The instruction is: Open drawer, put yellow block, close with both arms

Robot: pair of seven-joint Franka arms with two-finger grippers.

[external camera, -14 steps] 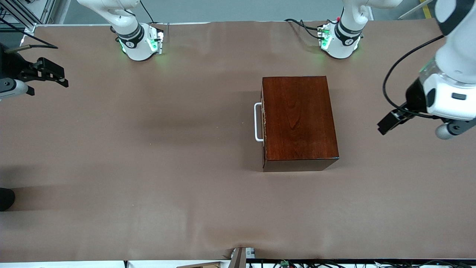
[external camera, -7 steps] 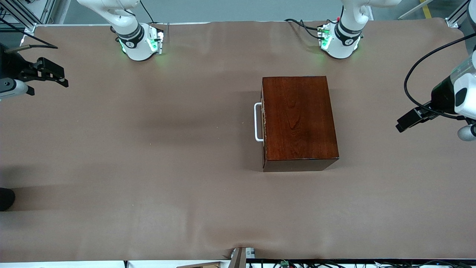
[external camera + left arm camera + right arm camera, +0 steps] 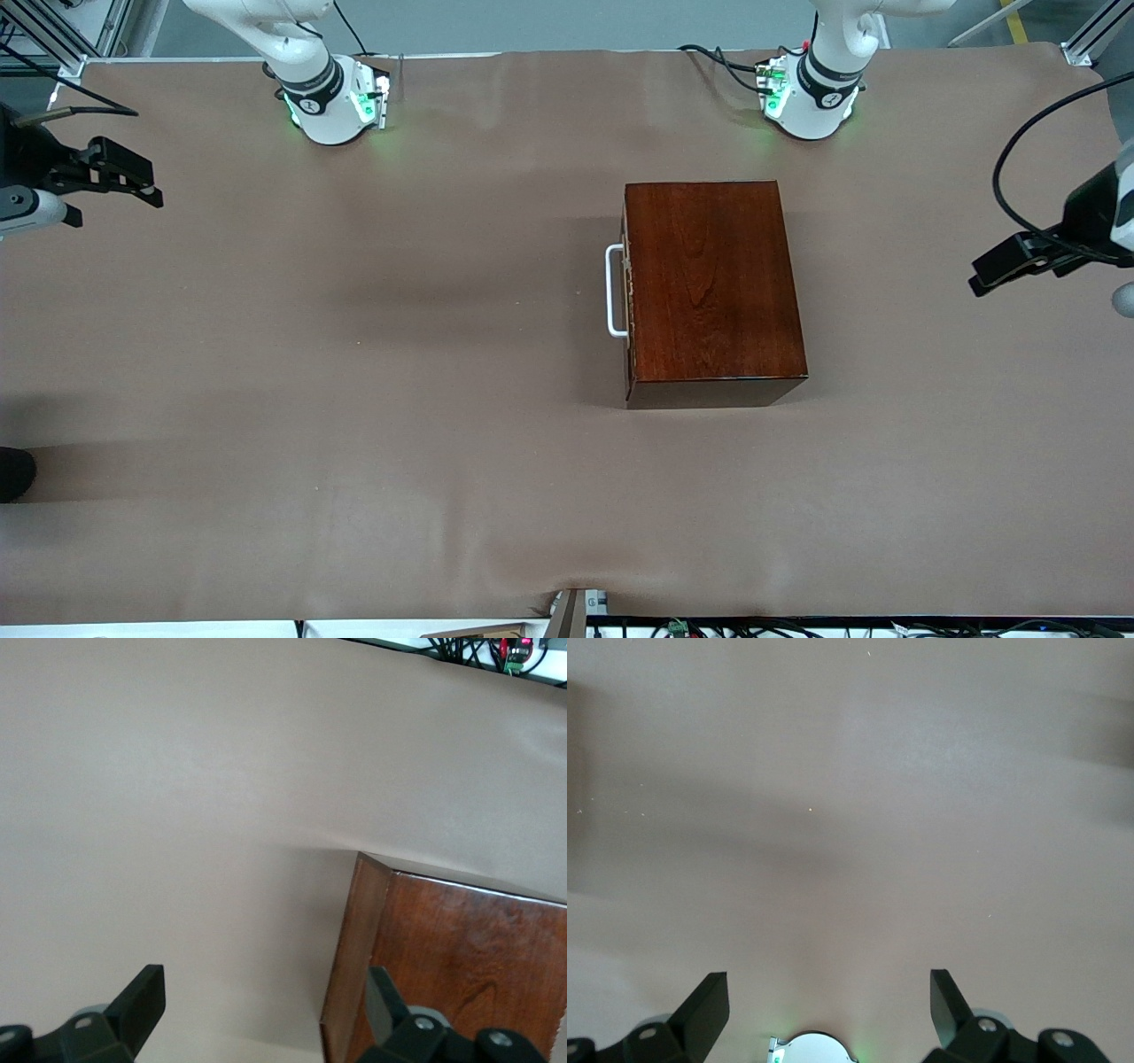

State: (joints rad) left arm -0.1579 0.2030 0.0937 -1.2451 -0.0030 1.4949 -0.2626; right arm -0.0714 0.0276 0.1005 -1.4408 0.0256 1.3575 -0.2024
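Note:
The dark mahogany box point(image 3: 713, 288) stands on the brown table with its drawer shut; the white U-shaped handle point(image 3: 613, 291) faces the right arm's end of the table. A corner of the box shows in the left wrist view point(image 3: 452, 966). The yellow block is out of view. My left gripper point(image 3: 1001, 266) is open and empty, up over the table's edge at the left arm's end. My right gripper point(image 3: 133, 182) is open and empty, up over the table's edge at the right arm's end. Both grippers also show open in their wrist views, the left point(image 3: 263, 997) and the right point(image 3: 829, 997).
The two arm bases with green lights point(image 3: 335, 99) point(image 3: 808, 96) stand along the table's edge farthest from the front camera. Cables point(image 3: 726, 60) lie beside the left arm's base. A dark object point(image 3: 13, 472) sits at the table's edge at the right arm's end.
My left gripper has moved away from the box, out toward the left arm's end of the table. The right arm and the box have not moved.

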